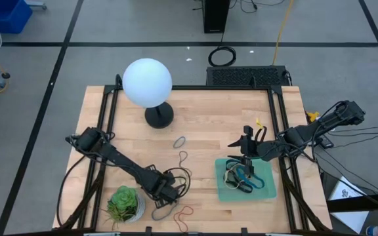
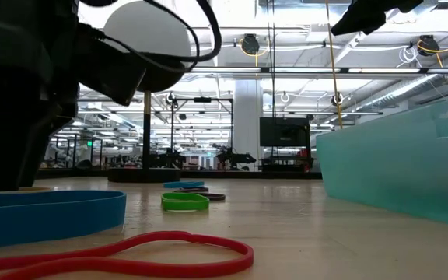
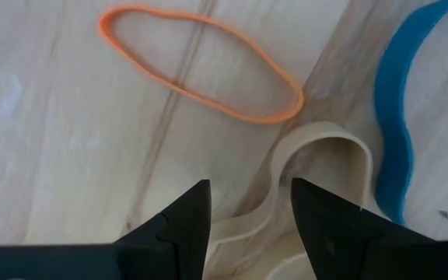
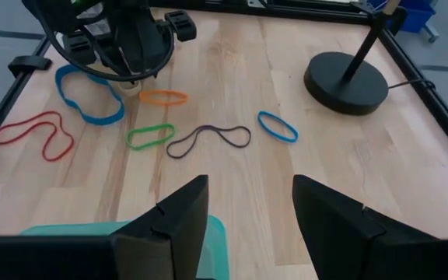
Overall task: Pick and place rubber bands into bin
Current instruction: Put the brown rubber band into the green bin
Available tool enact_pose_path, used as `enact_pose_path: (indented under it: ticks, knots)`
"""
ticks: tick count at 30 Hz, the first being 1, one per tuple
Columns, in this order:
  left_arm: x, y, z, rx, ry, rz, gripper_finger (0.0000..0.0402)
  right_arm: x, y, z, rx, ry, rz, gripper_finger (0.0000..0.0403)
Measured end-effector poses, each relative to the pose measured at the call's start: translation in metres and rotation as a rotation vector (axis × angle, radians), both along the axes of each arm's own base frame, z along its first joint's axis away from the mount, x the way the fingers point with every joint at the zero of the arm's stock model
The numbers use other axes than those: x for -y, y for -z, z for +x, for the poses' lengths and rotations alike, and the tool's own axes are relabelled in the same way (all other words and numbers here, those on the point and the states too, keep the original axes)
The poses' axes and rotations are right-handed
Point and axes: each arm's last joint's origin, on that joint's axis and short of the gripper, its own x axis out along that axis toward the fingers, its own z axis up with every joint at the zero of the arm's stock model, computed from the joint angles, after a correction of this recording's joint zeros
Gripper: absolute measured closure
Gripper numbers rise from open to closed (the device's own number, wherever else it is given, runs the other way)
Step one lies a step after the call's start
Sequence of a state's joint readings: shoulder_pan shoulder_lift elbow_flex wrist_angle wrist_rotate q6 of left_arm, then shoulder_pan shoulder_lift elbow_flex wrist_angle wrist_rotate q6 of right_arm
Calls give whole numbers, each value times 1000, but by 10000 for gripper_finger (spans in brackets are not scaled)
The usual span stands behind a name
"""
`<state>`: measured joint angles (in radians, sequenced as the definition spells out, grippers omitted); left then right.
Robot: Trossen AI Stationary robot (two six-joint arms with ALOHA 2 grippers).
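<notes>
The bin [image 1: 268,190], a mint-green tray on the wooden table [image 1: 202,111], already holds a few rubber bands [image 1: 241,178], and the right gripper [image 1: 247,159] hangs high above its far rim with its fingers spread and nothing between them. Well to the left of the bin, beside the potted succulent [image 1: 123,203], the left gripper [image 3: 245,214] sits low over the loose bands, its fingers parted around a wide tan band [image 3: 325,155] whose loop curls up between the tips; they do not look clamped on it yet. An orange band [image 3: 201,66] lies just beyond the tan one, and a blue band [image 3: 399,117] curves right beside it, farther from the bin than the green band [image 4: 150,135], the dark band [image 4: 208,140] and a small blue loop [image 4: 278,126]. The likely trouble is the crowding: closing here could catch the blue band along with the tan one, or the floppy tan loop could slip off the tips if only its edge is pinched, and a dragged band could snag on the red band [image 4: 33,134] nearby.
</notes>
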<state>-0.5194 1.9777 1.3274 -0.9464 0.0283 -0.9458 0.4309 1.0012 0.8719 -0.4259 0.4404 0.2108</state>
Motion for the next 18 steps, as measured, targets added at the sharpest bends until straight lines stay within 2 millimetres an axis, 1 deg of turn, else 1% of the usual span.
enact_pose_path:
  ticks: [6, 9, 12, 18]
  knots:
    - [-3, 1, 2, -6, -3, -29, 216, 0, 0, 0, -2, -8, -12, 222]
    - [-4, 1, 3, -5, -8, -29, 230, 0, 0, 0, -2, -8, -12, 222]
    - [-4, 1, 3, -7, -6, -33, 265, 0, 0, 0, -2, -8, -12, 222]
    - [-3, 1, 2, -14, -5, -45, 356, 0, 0, 0, -3, -8, -13, 222]
